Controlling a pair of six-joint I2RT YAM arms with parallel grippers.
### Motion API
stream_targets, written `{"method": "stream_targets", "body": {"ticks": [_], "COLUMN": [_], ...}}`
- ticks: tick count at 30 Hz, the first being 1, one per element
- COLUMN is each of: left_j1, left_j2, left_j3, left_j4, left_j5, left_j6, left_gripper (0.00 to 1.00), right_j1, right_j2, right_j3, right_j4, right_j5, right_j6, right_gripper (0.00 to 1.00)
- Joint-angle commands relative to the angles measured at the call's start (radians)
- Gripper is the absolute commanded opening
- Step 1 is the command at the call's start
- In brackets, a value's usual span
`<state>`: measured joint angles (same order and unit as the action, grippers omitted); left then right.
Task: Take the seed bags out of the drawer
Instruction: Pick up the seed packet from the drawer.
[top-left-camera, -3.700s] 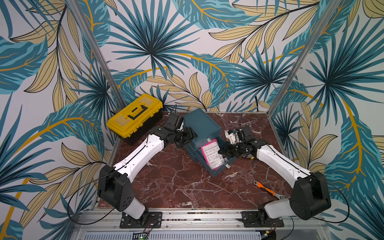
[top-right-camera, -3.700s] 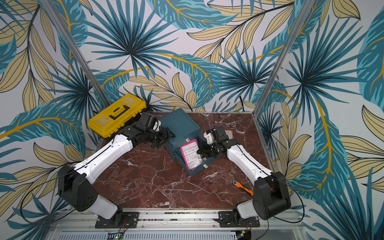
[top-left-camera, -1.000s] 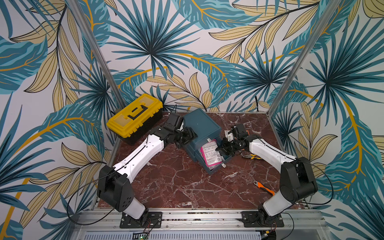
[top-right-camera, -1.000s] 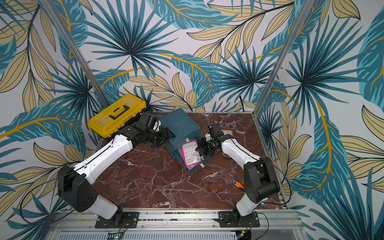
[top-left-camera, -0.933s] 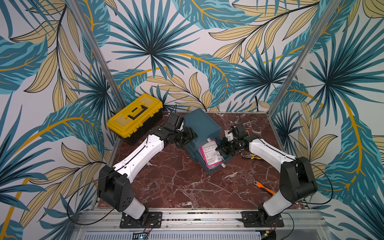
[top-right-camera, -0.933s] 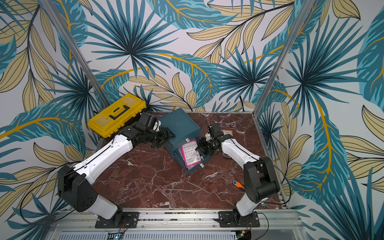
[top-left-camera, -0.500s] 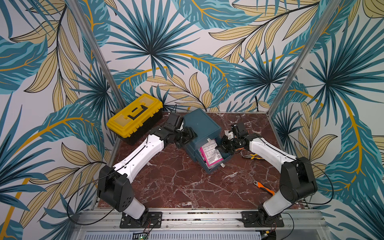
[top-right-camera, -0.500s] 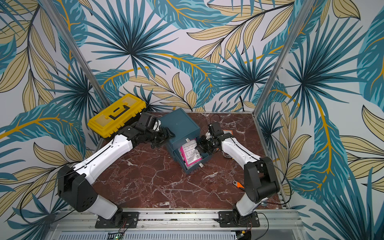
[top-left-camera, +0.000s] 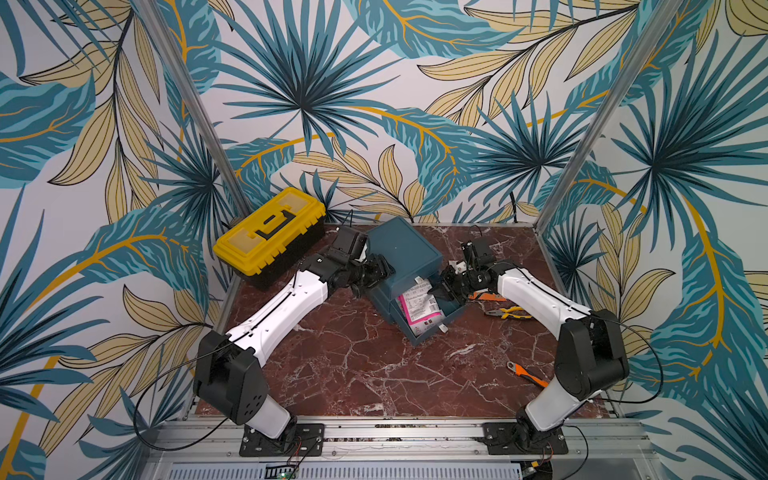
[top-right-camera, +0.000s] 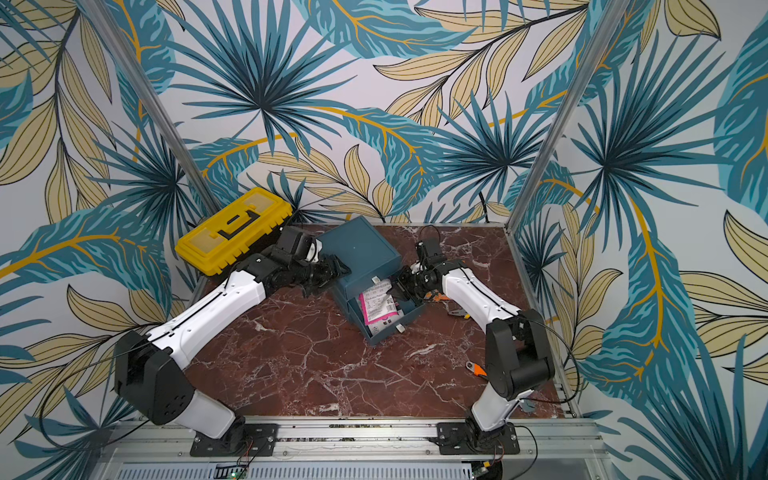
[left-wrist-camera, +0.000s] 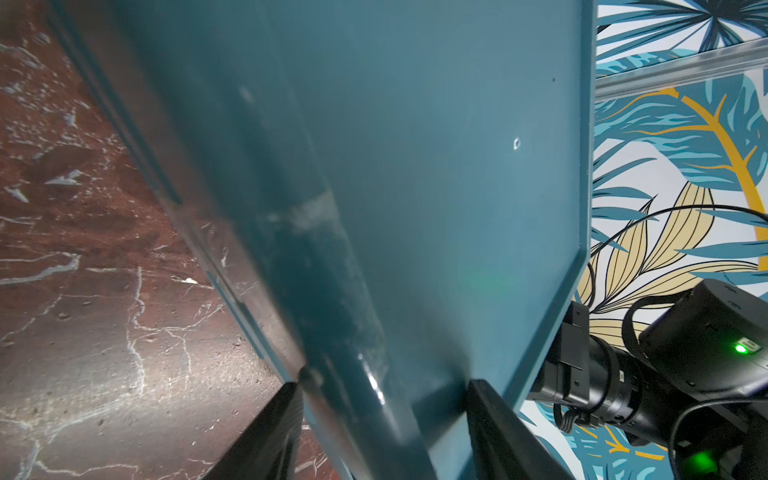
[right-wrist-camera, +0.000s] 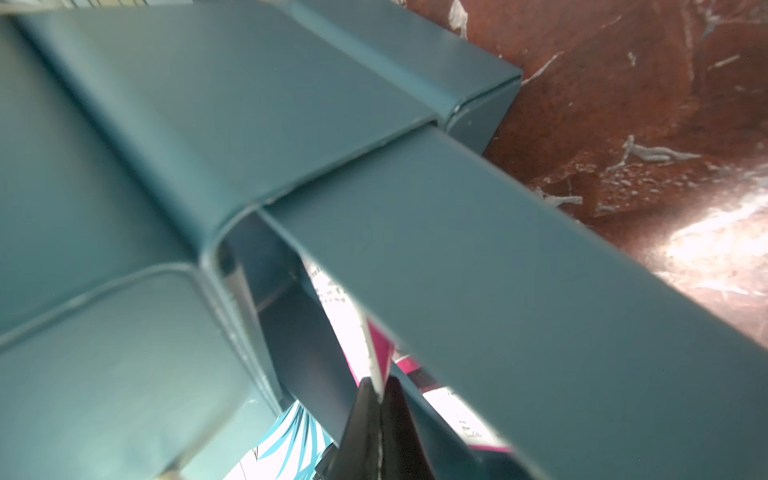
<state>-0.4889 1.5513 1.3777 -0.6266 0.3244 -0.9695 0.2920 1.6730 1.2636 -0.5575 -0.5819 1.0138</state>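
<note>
A teal drawer cabinet (top-left-camera: 401, 249) (top-right-camera: 353, 245) stands mid-table with a lower drawer (top-left-camera: 453, 309) (top-right-camera: 411, 309) pulled out. Magenta and white seed bags (top-left-camera: 419, 307) (top-right-camera: 376, 307) lie inside it. My left gripper (top-left-camera: 380, 270) (left-wrist-camera: 384, 395) is part open at the cabinet's (left-wrist-camera: 415, 166) rear left corner, one finger on each side. My right gripper (top-left-camera: 446, 289) (top-right-camera: 405, 286) reaches over the drawer's right wall (right-wrist-camera: 498, 270). In the right wrist view that gripper (right-wrist-camera: 377, 392) is shut on the edge of a seed bag (right-wrist-camera: 345, 316), which stands tilted up.
A yellow toolbox (top-left-camera: 270, 235) sits at the back left, beside my left arm. Yellow-handled pliers (top-left-camera: 507, 311) lie right of the drawer, under my right arm. An orange-handled wrench (top-left-camera: 525, 374) (top-right-camera: 476, 369) lies near the front right.
My right gripper has moved in over the drawer's right wall and closed on a seed bag's edge, which now tilts up. The left arm has not moved.
</note>
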Motion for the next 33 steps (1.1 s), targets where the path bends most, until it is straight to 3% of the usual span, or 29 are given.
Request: {"method": "stream_targets", "body": {"ticks": [1,16,33], "left_j1": [0.008,0.024,0.023], "left_j2": [0.0,-0.007,-0.002], "left_j3": [-0.038,-0.112,-0.075], "left_j4": [0.041,0.119,0.099], "left_j5": [0.004,0.059,0.045], "left_j6": [0.005,-0.03,0.003], "left_gripper": [0.66,0.66,0.66], "right_j1": [-0.007,-0.03,-0.041], "right_j2": [-0.001,-0.109,-0.293], "right_j3": [0.014,-0.01,-0.045], "right_j4": [-0.077,-0.157,-0.377], "right_j5": [-0.019,-0.036,-0.017], "right_j6": [-0.028,-0.117,-0.299], "right_gripper": [0.01,0.0,0.0]}}
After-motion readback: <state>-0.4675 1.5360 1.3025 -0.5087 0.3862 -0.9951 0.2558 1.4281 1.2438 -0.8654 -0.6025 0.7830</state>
